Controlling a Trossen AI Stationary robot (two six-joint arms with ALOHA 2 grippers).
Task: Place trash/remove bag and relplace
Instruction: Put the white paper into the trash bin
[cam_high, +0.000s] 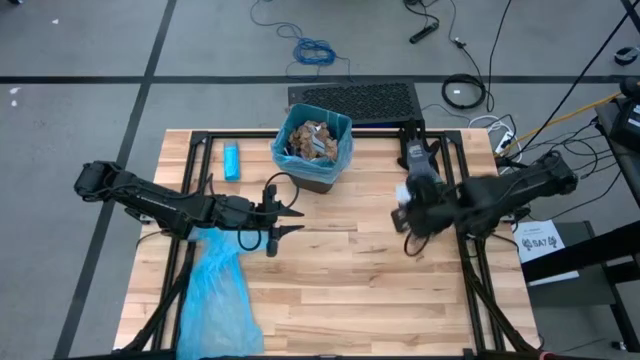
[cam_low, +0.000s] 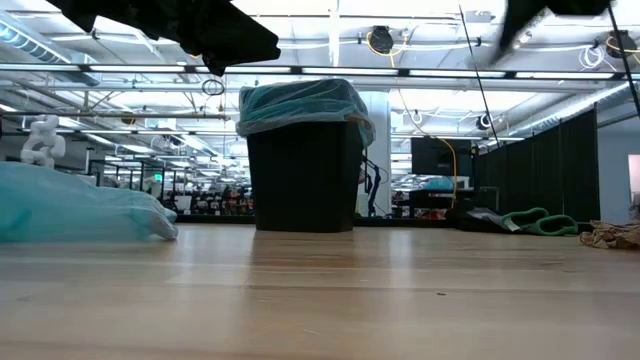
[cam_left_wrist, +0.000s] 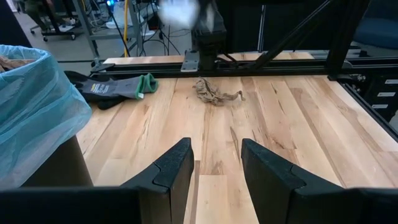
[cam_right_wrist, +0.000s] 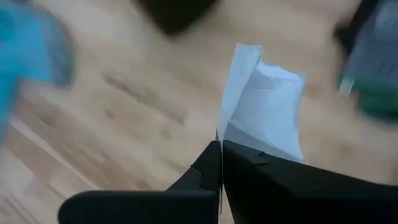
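The black bin with a light-blue liner stands at the table's far middle, heaped with brown and white trash. My left gripper hovers open over bare wood near the bin's left front. My right gripper is right of centre and above the table, shut on a white paper scrap. One brown crumpled scrap lies on the wood beneath it. A loose light-blue bag lies flat at the near left. My right gripper pinches the white paper scrap by its lower edge between the two shut fingers. The paper stands out past the fingertips, folded into a crease and lifted clear of the table. The view is blurred, so I cannot tell how many layers it holds.
A grey and green work glove lies at the far right of the table. A small solid blue oblong sits left of the bin. Black frame rails run along the table's sides. Bare wood lies between the arms.
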